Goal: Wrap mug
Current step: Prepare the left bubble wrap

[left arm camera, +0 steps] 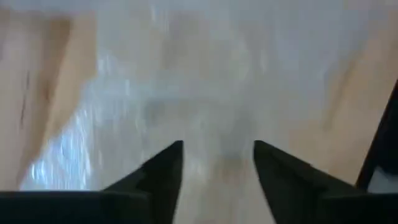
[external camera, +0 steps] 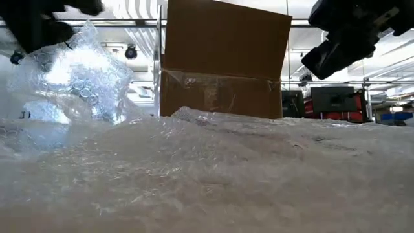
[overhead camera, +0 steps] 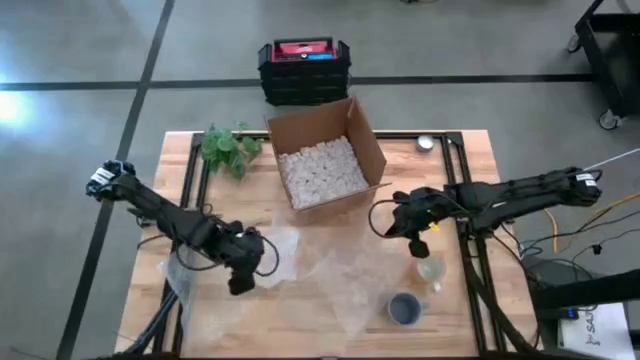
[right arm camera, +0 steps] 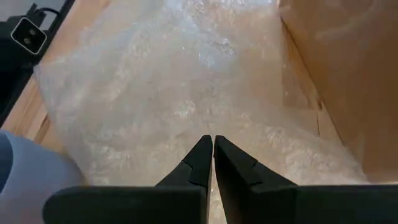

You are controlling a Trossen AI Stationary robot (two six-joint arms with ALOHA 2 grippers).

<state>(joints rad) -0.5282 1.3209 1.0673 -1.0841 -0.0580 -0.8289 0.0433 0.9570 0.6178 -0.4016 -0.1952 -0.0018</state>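
- Across the wooden surface [overhead camera: 470, 160] we see a sheet of bubble wrap [overhead camera: 340, 265] spread out, its left end bunched up.
- Behind the wrap stands an open cardboard box [overhead camera: 325, 150], full of white packing bits.
- Our left pincer [left arm camera: 217, 152] hangs over the wrap's left part, fingers apart with nothing between them.
- Our right pincer [right arm camera: 212, 146] hovers over the wrap near the box, fingers pressed together and empty.
- Near the front edge, the grey-blue mug [overhead camera: 404, 308] stands upright at the wrap's right corner, apart from both pincers.
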